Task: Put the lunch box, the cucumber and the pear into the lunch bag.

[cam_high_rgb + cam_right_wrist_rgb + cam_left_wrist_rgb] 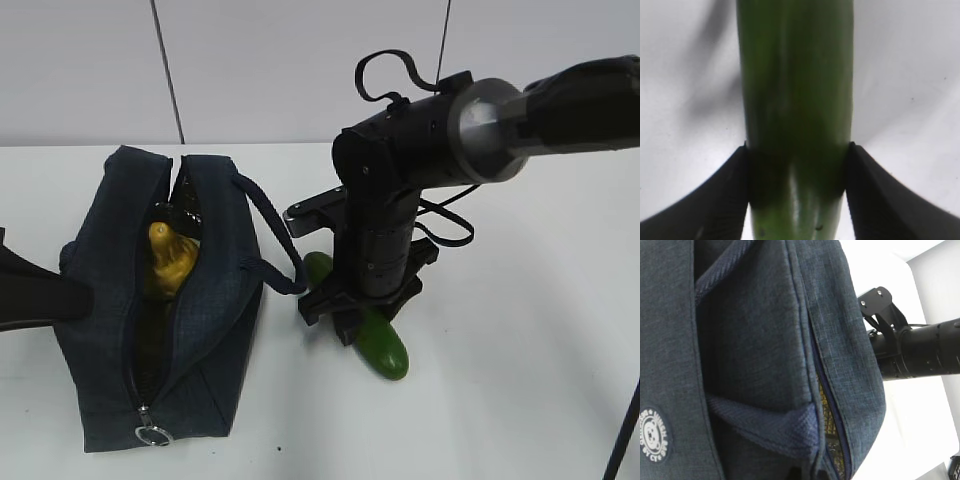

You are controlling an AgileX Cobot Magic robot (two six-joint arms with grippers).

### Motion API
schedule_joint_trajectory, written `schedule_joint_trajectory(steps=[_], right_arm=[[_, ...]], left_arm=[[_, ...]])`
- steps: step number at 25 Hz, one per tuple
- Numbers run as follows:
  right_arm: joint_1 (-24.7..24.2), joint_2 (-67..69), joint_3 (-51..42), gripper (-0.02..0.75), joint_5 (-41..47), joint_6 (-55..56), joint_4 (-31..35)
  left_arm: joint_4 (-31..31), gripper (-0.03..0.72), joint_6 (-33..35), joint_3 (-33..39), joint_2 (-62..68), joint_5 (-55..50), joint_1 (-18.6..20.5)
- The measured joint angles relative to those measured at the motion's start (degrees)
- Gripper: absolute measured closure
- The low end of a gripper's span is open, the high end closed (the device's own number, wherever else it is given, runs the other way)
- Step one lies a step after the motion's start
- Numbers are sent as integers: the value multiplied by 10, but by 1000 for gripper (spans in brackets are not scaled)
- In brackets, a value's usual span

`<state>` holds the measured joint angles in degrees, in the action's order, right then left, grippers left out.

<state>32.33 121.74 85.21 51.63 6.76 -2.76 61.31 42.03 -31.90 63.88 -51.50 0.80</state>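
Green cucumber (380, 345), navy lunch bag (215, 300)

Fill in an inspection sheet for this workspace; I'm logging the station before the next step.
Surface: white table, bare where it shows.
Lunch bag: lies on the table's left side, zipper open, ring pull at the near end.
Pear: yellow, inside the open bag.
Cucumber: on the table right of the bag.
Lunch box: not seen in any view.
Clutter: nothing seen.
Right gripper: one finger against each side of the cucumber.
Left gripper: at the bag's left side; its camera is close against the bag's fabric.
Cables: black cable looped above the right arm's wrist.
Surroundings: plain pale wall panels behind the table.
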Motion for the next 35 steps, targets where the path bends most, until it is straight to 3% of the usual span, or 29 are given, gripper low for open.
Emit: schedule_joint_trajectory(steps=[16, 27, 31, 35], right_arm=[[0, -14, 1, 335, 37, -12, -42], [0, -147, 1, 335, 48, 0, -96], [0, -207, 0, 335, 44, 0, -86], [0, -254, 0, 335, 7, -6, -21]], left_arm=[[0, 703, 0, 0, 0, -3, 0], [0, 703, 1, 0, 0, -4, 0], [0, 703, 1, 0, 0, -4, 0], [0, 703, 1, 0, 0, -4, 0]])
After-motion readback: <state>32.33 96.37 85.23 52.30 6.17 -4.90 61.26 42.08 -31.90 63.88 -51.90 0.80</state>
